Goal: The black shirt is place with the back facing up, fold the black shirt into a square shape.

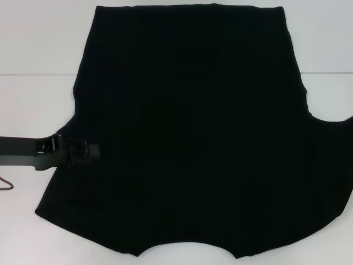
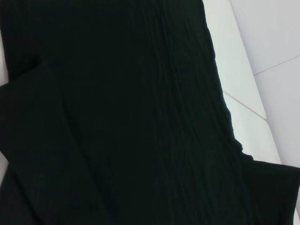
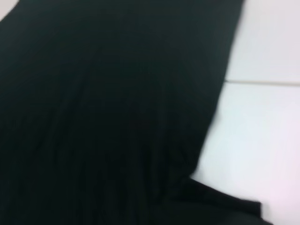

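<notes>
Low, left gripper (image 1: 83,149) at black shirt (image 1: 193,132)

Matt, soft-cloth black shirt (image 1: 193,138)

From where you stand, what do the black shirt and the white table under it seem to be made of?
The black shirt looks like soft matte knit fabric, perhaps cotton: it lies limp with fine lengthwise wrinkles. The white table looks hard and smooth, maybe laminate, with a thin seam line. The left gripper at the shirt's edge looks like rigid black plastic or metal.

Left end effector (image 1: 83,149) extended inward
</notes>
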You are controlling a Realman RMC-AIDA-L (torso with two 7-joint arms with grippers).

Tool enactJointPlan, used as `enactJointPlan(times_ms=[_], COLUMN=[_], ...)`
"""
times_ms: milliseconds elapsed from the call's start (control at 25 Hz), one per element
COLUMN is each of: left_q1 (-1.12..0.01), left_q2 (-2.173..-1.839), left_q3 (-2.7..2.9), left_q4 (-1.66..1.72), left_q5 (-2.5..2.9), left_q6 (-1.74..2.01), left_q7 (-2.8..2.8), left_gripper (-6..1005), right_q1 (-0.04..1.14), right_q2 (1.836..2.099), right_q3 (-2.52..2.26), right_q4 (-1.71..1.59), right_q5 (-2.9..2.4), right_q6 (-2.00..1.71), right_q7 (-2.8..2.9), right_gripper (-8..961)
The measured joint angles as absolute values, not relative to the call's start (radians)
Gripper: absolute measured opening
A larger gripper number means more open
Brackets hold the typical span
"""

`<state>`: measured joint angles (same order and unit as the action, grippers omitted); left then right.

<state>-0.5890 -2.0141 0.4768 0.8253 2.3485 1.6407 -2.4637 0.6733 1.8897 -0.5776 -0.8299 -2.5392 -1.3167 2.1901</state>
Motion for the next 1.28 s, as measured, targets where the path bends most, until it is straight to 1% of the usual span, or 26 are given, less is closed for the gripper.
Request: enactJointPlan(times_ms=[160,320,520,760,920,1200,1280], left_q1=[-0.589,-0.589,-0.588,-0.589,-0.589,-0.589,-0.588], left_q2=[-2.014,-2.014,-2.014,-2.014,-2.014,-2.014,-2.014], left_q3=[0.477,0.477,0.477,0.477,0.477,0.477,0.477], left_q4=[0.825,0.825,0.825,0.825,0.825,0.825,0.825], left_q5=[2.347,2.336,2.333,2.332,2.332,2.324,2.324], left_q6=[1.640,1.640,1.639,1.632,1.631,1.631,1.631], left_q7=[-2.464,-2.465,-2.466,-2.466,-2.465,-2.466,-2.467], left_gripper=[332,332,333,333,333,333,333], right_q1=[0.715,0.742,0.759,0.763,0.768,0.773,0.774], right_q2=[1.900,1.902,1.903,1.913,1.928,1.975,1.979], right_q3=[-0.596,-0.672,-0.765,-0.907,-0.952,-0.966,-0.988], right_q4=[-0.830,-0.830,-0.830,-0.830,-0.830,-0.871,-0.881], right_q5=[-2.544,-2.547,-2.547,-2.548,-2.548,-2.548,-2.548], right_q6=[-1.324,-1.320,-1.315,-1.291,-1.281,-1.308,-1.313], right_q7=[2.131,2.123,2.117,2.109,2.046,1.885,1.879], right_gripper=[1,1,1,0,1,0,0])
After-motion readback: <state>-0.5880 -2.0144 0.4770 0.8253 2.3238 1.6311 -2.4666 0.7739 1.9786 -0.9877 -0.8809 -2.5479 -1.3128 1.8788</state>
